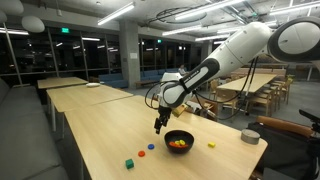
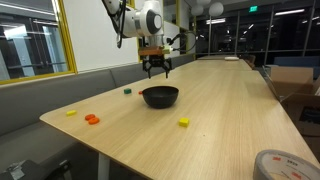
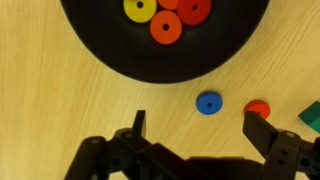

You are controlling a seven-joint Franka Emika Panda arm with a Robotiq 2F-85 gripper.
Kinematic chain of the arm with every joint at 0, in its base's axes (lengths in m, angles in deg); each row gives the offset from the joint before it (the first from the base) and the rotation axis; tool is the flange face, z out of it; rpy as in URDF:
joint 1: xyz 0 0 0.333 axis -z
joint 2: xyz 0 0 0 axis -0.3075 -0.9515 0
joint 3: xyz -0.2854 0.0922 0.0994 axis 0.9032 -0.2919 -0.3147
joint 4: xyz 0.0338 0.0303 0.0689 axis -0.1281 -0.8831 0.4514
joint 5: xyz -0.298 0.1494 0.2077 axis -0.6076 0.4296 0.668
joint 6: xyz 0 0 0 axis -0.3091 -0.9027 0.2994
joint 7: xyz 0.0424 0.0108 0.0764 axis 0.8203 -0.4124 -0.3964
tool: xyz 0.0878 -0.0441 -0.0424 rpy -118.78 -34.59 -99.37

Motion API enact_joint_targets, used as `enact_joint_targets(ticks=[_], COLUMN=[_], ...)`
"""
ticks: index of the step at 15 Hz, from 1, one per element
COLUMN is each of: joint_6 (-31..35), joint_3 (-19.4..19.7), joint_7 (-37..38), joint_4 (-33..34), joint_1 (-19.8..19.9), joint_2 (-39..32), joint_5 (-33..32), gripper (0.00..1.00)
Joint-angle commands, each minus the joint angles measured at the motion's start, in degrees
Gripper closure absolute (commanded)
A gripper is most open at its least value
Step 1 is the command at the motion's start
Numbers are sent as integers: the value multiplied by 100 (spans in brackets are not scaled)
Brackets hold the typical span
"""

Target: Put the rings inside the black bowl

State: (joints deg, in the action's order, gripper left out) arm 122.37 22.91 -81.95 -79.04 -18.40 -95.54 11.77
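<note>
The black bowl (image 3: 100, 40) fills the top of the wrist view and holds a yellow ring (image 3: 139, 9) and orange-red rings (image 3: 165, 27). It also shows in both exterior views (image 1: 179, 141) (image 2: 160, 96). On the table just outside its rim lie a blue ring (image 3: 208, 103) and an orange-red ring (image 3: 258, 108), the latter partly behind a finger. My gripper (image 3: 200, 135) is open and empty, hovering above the table beside the bowl, and shows in both exterior views (image 1: 160, 125) (image 2: 156, 68). The loose blue ring (image 1: 141, 153) and orange-red ring (image 1: 151, 147) also show in an exterior view.
A small green cube (image 3: 311, 115) (image 1: 128, 163) lies by the loose rings. A yellow piece (image 1: 211, 145) lies past the bowl, near a grey round container (image 1: 250, 136). In an exterior view, a yellow piece (image 2: 71, 113) and two orange pieces (image 2: 91, 119) lie near the table edge.
</note>
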Motion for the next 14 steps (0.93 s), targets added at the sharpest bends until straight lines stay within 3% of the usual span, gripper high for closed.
enact_joint_targets(ticks=[1, 14], joint_6=[-22, -312], joint_3=[-286, -110], joint_7=[-746, -693], joint_4=[350, 1395], joint_1=[79, -151], joint_2=[-348, -1411], joint_5=[242, -257], gripper=[0, 0])
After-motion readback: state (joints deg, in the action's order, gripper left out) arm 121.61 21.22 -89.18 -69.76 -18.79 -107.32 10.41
